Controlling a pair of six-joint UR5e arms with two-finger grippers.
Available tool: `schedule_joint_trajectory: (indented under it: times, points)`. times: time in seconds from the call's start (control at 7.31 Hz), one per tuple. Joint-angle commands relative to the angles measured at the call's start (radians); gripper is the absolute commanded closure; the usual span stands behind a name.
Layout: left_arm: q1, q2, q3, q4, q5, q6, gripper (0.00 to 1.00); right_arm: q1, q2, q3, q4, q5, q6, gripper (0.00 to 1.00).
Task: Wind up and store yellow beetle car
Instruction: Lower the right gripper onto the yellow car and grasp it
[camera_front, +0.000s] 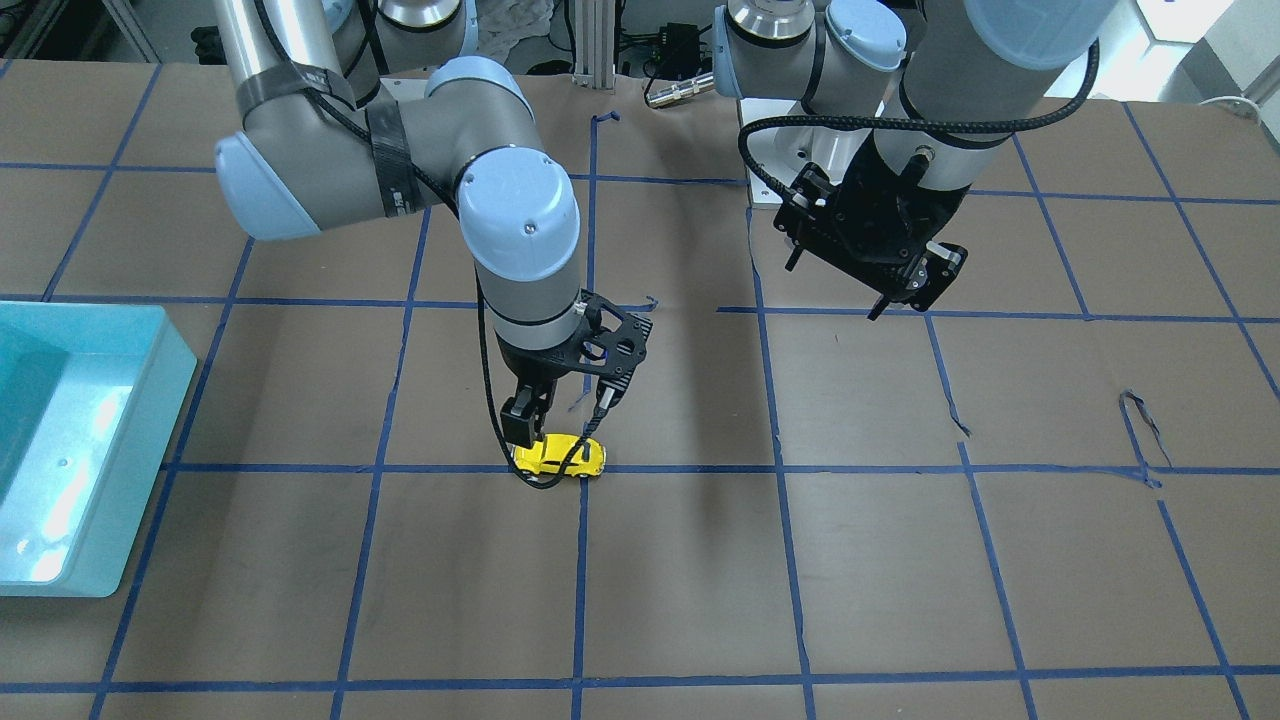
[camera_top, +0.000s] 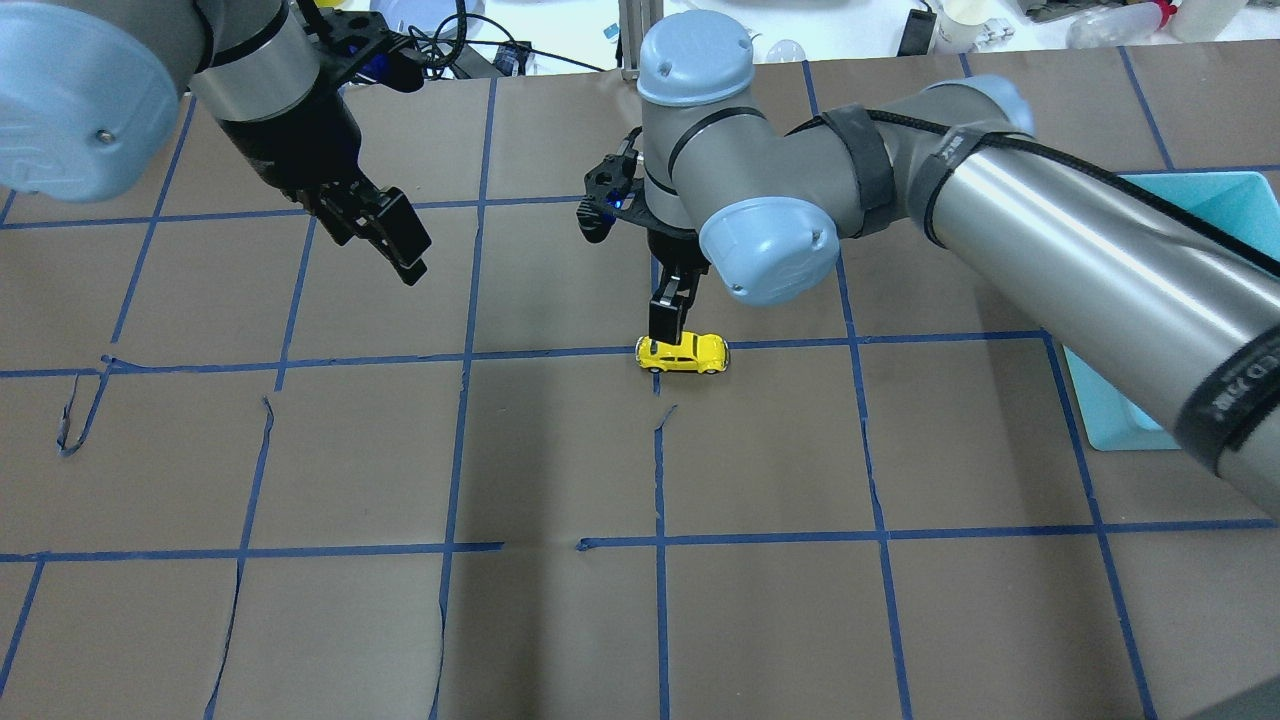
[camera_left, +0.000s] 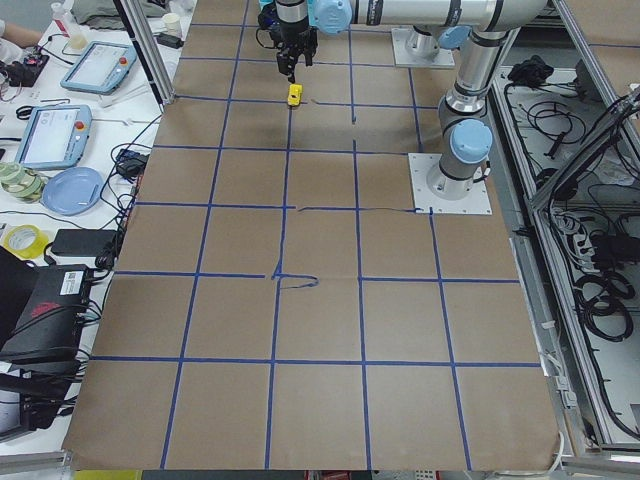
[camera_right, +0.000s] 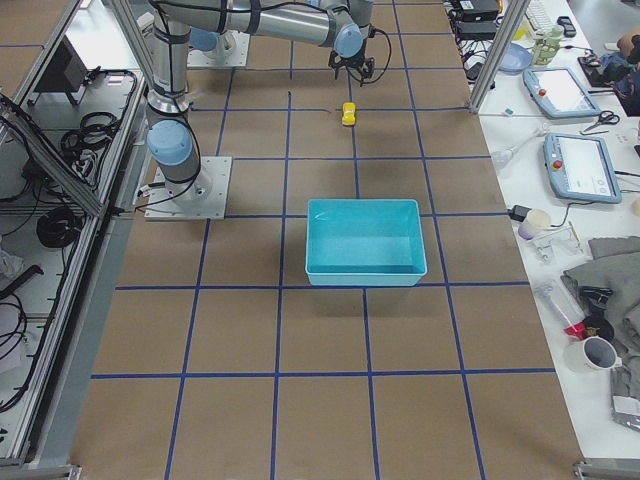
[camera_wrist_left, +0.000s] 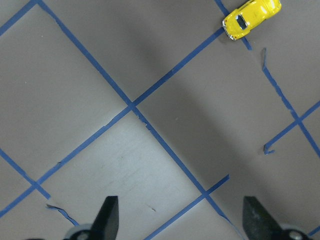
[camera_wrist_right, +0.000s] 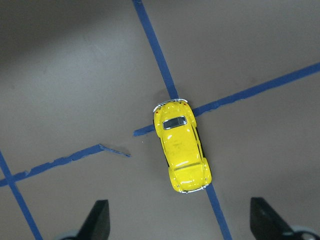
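Presently noted yellow beetle car (camera_top: 683, 353) standing upright on its wheels on the counter (camera_top: 560, 450), squarely over a crossing of blue tape lines (camera_top: 560, 351) near the counter's middle. Recorded dark windows and silver bumpers, with the body lying along one tape line in the overhead view. Noted the counter covered in brown paper, marked into squares by that tape. Found right fingers (camera_wrist_right: 97, 222) poised directly above the car, pointing down, spread wide and gripping nothing. Confirmed in the right wrist view: car centred between the two finger tips, with bare counter showing on either side of it. Saw one finger overlapping the car's end in the front-facing view; cannot confirm contact between finger and car from any view. Found left fingers (camera_wrist_left: 107, 220) raised over the counter on the robot's left side, well apart from the car, likewise spread wide and holding nothing. Picked out the car in the upper right corner of the left wrist view, far from both tips. Located a turquoise bin (camera_right: 365, 279) resting on the counter on the robot's right side, open top upward, well apart from the car and from both sets of fingers.
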Motion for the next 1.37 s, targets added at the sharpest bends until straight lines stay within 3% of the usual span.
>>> schedule_joint_trajectory:
  times: [0.0,0.41,0.68,0.82,0.96,1.09,1.23]
  points:
    - [-0.008,0.026,0.0,0.002,0.004,-0.234,0.07,0.01,0.076,0.0,-0.069,-0.012,-0.17,0.0]
    - [-0.023,0.069,-0.001,0.022,0.099,-0.432,0.04,0.022,0.129,0.049,-0.176,-0.017,-0.201,0.0]
    - [-0.027,0.067,-0.007,0.128,0.108,-0.436,0.04,0.025,0.135,0.104,-0.257,-0.017,-0.204,0.0]
    - [-0.027,0.063,-0.012,0.154,0.106,-0.436,0.04,0.023,0.135,0.107,-0.258,-0.017,-0.212,0.13]
    - [-0.015,0.066,-0.01,0.155,0.102,-0.431,0.04,0.023,0.135,0.11,-0.259,-0.017,-0.224,0.34]
    - [-0.019,0.07,-0.01,0.155,0.106,-0.434,0.04,0.023,0.135,0.111,-0.275,-0.023,-0.255,0.67]
    - [-0.018,0.071,-0.009,0.155,0.103,-0.433,0.04,0.023,0.132,0.114,-0.296,-0.029,-0.263,0.91]
